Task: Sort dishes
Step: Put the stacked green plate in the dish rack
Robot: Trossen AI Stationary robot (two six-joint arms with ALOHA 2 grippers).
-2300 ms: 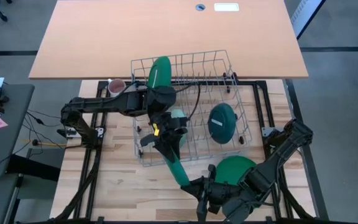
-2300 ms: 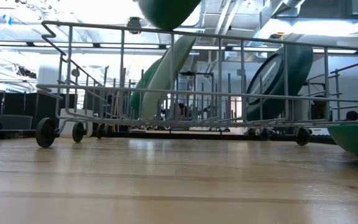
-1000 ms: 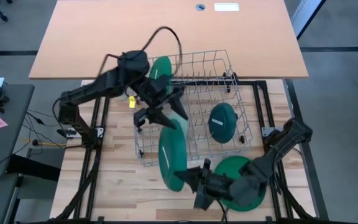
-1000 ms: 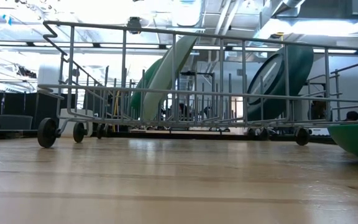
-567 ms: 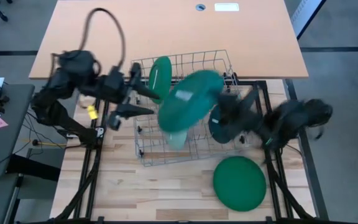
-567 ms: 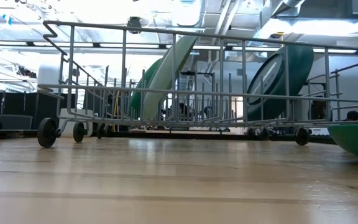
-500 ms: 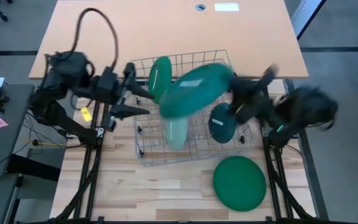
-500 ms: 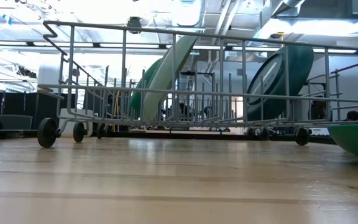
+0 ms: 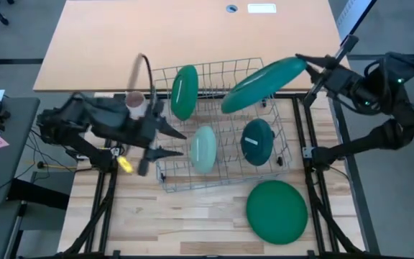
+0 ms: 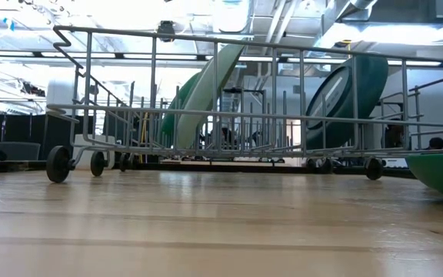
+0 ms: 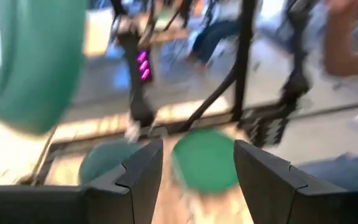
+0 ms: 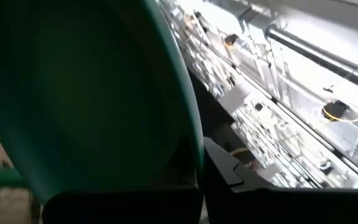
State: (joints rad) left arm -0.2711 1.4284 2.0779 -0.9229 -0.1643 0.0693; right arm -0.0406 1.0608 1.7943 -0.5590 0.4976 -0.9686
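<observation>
The large dark green plate (image 9: 263, 85) in the air is glossy and round, tipped so its underside faces down over the far right corner of the wire dish rack (image 9: 165, 180). The right gripper (image 9: 309, 66) has it by the rim, fingers clamped tight on the edge; in the right wrist view the plate (image 12: 86, 93) fills most of the frame, its rim wedged between the two dark fingers (image 12: 222, 168).

Inside the rack, another large dark green plate (image 9: 184, 91) stands on edge at about eleven o'clock, the small pale mint plate (image 9: 203, 149) leans in the middle, and the smaller dark teal plate (image 9: 257, 141) stands toward three o'clock. A third large dark green plate (image 9: 277, 210) lies flat on the wooden table (image 9: 142, 223) at about five o'clock from the rack, just beside it.

The right arm reaches in high from two o'clock, elbow bent outside the table edge. The left gripper (image 9: 172, 144) sits at nine o'clock beside the rack, its fingers pointing into the rack, parted and holding nothing.

A small pinkish mug (image 9: 134, 100) sits just behind the left arm. From table height only the plate's (image 10: 441, 171) edge shows at the right, cut off, and neither gripper is visible there. The left wrist view is smeared, with plates reduced to green blobs.
</observation>
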